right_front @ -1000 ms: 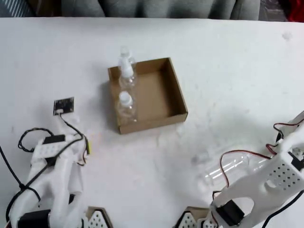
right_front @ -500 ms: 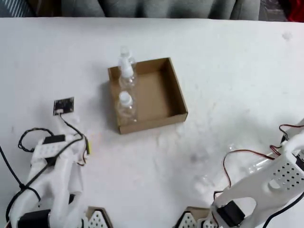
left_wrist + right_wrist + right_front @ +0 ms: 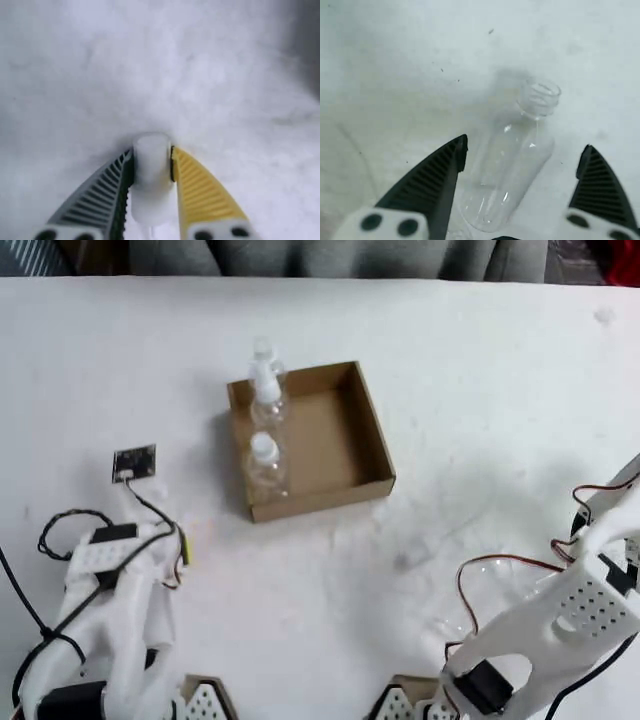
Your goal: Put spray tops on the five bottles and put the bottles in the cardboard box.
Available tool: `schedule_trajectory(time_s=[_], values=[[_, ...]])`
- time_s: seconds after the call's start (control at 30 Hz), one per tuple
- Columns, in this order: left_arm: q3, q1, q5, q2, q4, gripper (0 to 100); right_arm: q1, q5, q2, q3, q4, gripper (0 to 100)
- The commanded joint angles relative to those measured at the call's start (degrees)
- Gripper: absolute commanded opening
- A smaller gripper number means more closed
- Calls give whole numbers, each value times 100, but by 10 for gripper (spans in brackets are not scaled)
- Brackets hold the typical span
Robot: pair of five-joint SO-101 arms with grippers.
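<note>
The cardboard box [image 3: 330,435] stands open in the middle of the table. Three clear bottles with white spray tops are lined up at its left wall [image 3: 262,358] [image 3: 267,398] [image 3: 264,458]. Near the right arm, a clear bottle without a top [image 3: 512,165] lies on its side; it shows faintly in the high view [image 3: 500,575]. My right gripper [image 3: 524,147] hangs open above it, one black finger on each side, not touching. My left gripper [image 3: 150,162] at the front left is shut on a white spray top [image 3: 149,175], held just above the table.
The small black board [image 3: 134,462] with a cable left of the box is the left arm's wrist camera. The right arm [image 3: 560,625] takes up the front right corner. Open tabletop lies between the arms and right of the box.
The right arm has shifted over the lying bottle, dipping toward the front edge and coming back. The left arm, the box and its bottles have not moved.
</note>
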Motion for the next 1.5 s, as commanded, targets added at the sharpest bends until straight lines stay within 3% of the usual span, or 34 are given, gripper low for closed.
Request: schedule_trajectory(time_s=[0.0, 0.33, 0.57, 0.97, 1.13, 1.27, 1.3, 1.47], values=[[53, -92, -79, -101, -185, 20, 127, 290, -673, 387, 145, 306], [53, -92, -79, -101, -176, 20, 136, 396, -1701, 2462, -1657, 305], [53, -92, -79, -101, -167, 20, 136, -105, -1569, 2901, -2519, 298], [53, -92, -79, -101, -185, 20, 145, -378, -1270, 2840, -2835, 35], [53, -127, -79, -101, -193, 20, -92, 888, -1235, 2013, -2369, 16], [53, -189, -79, -101, -193, 20, -488, 3903, -1262, 1565, -1912, 16], [53, -189, -79, -101, -193, 20, -611, 4255, -1279, 1512, -1789, 16], [53, -189, -79, -101, -193, 20, -813, 4536, -1692, 1398, -1446, 16]])
